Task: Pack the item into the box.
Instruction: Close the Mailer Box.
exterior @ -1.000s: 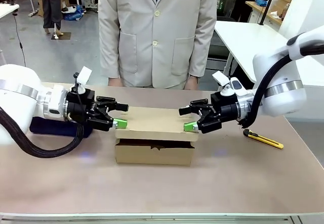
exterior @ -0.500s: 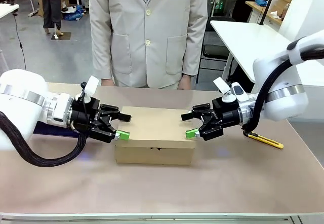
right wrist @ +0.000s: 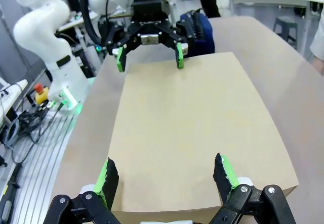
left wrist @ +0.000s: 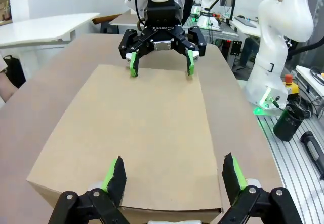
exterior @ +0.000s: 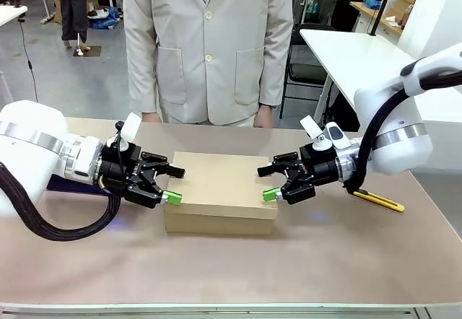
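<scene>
The brown cardboard box lies mid-table with its flap lid flat down. The item is hidden. My left gripper is open at the box's left end, its green pads straddling the lid's edge. At the right end my right gripper is open in the same way. In the left wrist view my left gripper spans the near edge of the box, with the right gripper facing it. The right wrist view mirrors this: right gripper, box, left gripper. Neither holds anything.
A person in a beige jacket stands at the far edge, hands down by the table. A yellow-and-black utility knife lies at the right. A navy pouch sits behind my left arm, and the pouch also shows beyond the box's far end.
The lid, slightly raised a second ago with a dark gap at the front, now lies flat. Both grippers have come down with it. The person has shifted left.
</scene>
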Action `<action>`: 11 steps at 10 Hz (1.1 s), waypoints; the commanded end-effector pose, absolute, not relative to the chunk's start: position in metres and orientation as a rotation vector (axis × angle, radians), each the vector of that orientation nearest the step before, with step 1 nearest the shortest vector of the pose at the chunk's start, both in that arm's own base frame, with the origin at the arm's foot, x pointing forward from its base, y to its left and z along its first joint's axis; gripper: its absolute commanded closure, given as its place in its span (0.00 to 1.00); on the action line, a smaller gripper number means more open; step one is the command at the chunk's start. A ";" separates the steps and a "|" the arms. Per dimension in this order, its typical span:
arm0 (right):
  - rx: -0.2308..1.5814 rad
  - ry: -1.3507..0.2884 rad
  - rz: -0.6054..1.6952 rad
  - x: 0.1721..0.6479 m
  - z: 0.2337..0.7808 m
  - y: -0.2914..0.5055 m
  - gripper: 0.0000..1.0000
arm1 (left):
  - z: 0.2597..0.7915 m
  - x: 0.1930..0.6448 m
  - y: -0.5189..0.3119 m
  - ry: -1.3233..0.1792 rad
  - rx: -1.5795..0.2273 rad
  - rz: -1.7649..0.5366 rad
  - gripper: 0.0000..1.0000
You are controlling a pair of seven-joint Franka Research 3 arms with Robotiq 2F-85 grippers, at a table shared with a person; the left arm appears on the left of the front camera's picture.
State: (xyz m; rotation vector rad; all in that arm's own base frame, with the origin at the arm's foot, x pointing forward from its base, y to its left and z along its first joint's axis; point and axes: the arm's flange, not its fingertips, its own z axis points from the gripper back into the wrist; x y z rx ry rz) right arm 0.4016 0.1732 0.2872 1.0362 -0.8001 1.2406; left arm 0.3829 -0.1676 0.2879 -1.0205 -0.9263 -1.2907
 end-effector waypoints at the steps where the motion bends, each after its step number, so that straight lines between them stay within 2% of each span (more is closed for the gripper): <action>1: 1.038 -0.812 1.256 0.399 0.295 0.175 0.00 | 0.298 0.378 -0.165 -0.978 -1.037 -1.294 0.00; 3: 1.110 -0.852 1.122 0.392 0.320 0.149 0.00 | 0.328 0.372 -0.140 -1.071 -1.069 -1.233 0.00; 4: 1.146 -0.863 1.021 0.385 0.333 0.128 0.00 | 0.347 0.366 -0.118 -1.139 -1.090 -1.153 0.00; 5: 1.176 -0.857 0.913 0.375 0.343 0.108 0.00 | 0.364 0.357 -0.093 -1.138 -1.109 -1.042 0.00; 6: 1.071 -0.915 0.968 0.368 0.347 0.106 0.00 | 0.329 0.382 -0.142 -1.063 -1.065 -1.238 0.00; 7: 1.140 -0.845 1.053 0.392 0.327 0.129 0.00 | 0.329 0.382 -0.142 -1.063 -1.065 -1.238 0.00; 9: 1.120 -0.876 1.001 0.381 0.339 0.106 0.00 | 0.345 0.386 -0.123 -1.087 -1.080 -1.185 0.00; 11: 1.202 -0.709 0.677 0.381 0.365 0.055 0.00 | 0.375 0.382 -0.081 -0.799 -1.173 -0.964 0.00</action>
